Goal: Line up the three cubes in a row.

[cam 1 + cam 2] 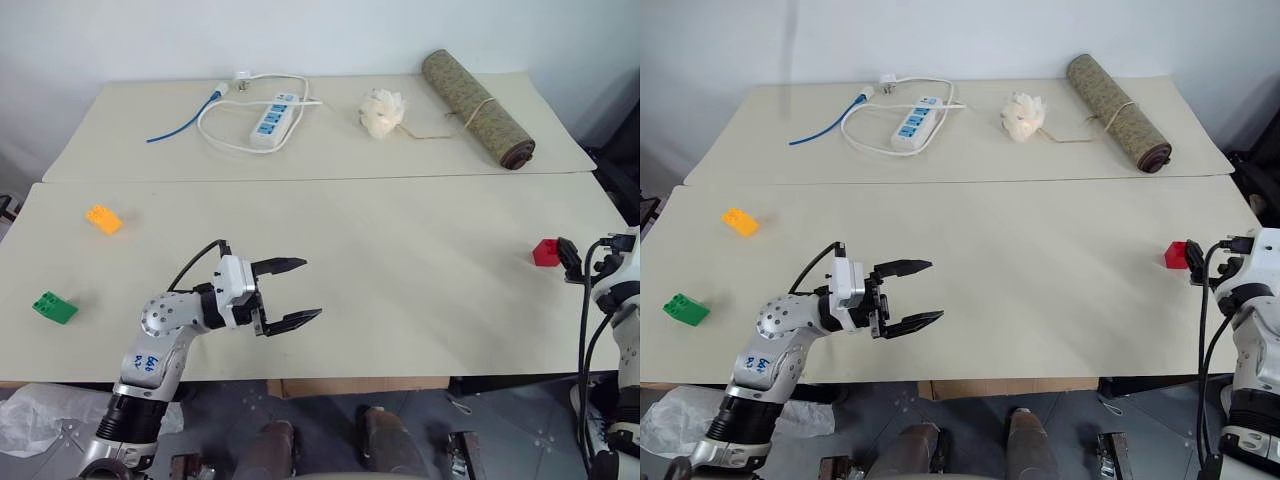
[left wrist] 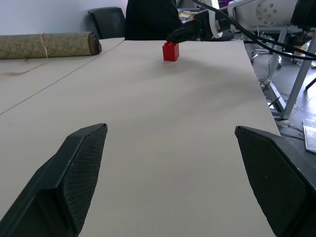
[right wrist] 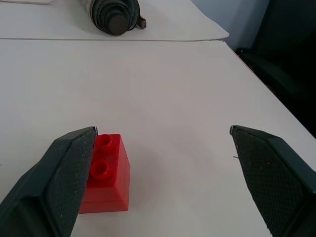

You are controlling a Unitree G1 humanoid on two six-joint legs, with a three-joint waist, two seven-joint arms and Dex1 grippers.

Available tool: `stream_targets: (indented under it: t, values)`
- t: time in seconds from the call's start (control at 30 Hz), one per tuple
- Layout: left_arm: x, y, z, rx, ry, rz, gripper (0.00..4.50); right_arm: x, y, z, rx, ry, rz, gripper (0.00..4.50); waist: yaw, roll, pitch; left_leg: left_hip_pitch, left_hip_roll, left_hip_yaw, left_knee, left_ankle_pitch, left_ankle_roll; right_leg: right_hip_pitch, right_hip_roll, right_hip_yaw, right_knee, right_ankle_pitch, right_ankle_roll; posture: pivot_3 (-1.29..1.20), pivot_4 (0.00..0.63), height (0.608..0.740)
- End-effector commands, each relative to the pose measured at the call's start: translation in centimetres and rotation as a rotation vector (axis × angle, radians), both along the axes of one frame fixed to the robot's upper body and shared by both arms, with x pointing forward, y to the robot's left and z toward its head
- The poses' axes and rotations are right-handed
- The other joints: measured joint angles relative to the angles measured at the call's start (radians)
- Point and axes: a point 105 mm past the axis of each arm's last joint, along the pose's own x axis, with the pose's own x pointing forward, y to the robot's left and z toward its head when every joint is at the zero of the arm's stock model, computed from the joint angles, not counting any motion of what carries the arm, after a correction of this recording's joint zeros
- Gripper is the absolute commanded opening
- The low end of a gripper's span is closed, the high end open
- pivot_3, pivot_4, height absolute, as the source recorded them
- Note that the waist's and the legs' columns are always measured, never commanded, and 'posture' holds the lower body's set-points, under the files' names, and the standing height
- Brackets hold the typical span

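Note:
Three cubes lie far apart on the near table. The orange-yellow cube (image 1: 104, 218) and the green cube (image 1: 53, 307) sit at the far left, and the red cube (image 1: 546, 252) sits at the far right. My left gripper (image 1: 310, 289) hovers open over the left middle of the table, pointing right, with nothing between its fingers. My right gripper (image 3: 163, 131) is open at the right edge. The red cube (image 3: 106, 173) stands on the table just inside one of its fingers (image 3: 69, 173), not gripped. The left wrist view looks across to the red cube (image 2: 171, 51) with the right gripper (image 2: 183, 34) behind it.
On the far table lie a white power strip (image 1: 272, 120) with its cables, a crumpled pale object (image 1: 382, 112) and a rolled mat (image 1: 477, 107). A seam (image 1: 320, 181) divides the two tables. Chairs (image 2: 108, 19) stand past the right edge.

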Motion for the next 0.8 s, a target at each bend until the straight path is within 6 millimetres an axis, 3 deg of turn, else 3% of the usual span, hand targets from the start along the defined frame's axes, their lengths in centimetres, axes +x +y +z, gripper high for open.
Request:
stream_targets:
  t: [0.03,0.17,0.33,0.8]
  values:
    - [-0.1,0.1,0.9,-0.006,-0.038,0.0,4.37,-0.1,-0.3,1.4,-0.022,-0.044,-0.016,4.5,0.001,0.0,0.0,0.0,0.0,0.0,0.0,0.0,0.0,0.0,0.0,0.0,0.0,0.0,0.0,0.0,0.15,0.74]
    - [-0.1,0.0,0.7,0.004,-0.033,-0.007,4.37,-0.7,-1.2,3.1,-0.038,-0.09,-0.043,4.5,0.001,0.0,0.0,0.0,0.0,0.0,0.0,0.0,0.0,0.0,0.0,0.0,0.0,0.0,0.0,0.0,0.15,0.74]
    - [-0.2,0.1,0.4,0.01,-0.028,-0.006,4.37,-0.4,0.7,5.4,0.023,-0.179,0.07,4.5,-0.001,0.0,0.0,0.0,0.0,0.0,0.0,0.0,0.0,0.0,0.0,0.0,0.0,0.0,0.0,0.0,0.15,0.74]
    - [-0.4,0.1,0.2,0.014,-0.027,-0.002,4.37,0.7,1.5,0.0,0.005,0.037,0.018,4.5,0.002,0.0,0.0,-0.001,0.0,0.0,0.0,0.0,0.0,-0.001,-0.001,0.0,-0.001,0.0,0.0,0.0,0.15,0.74]
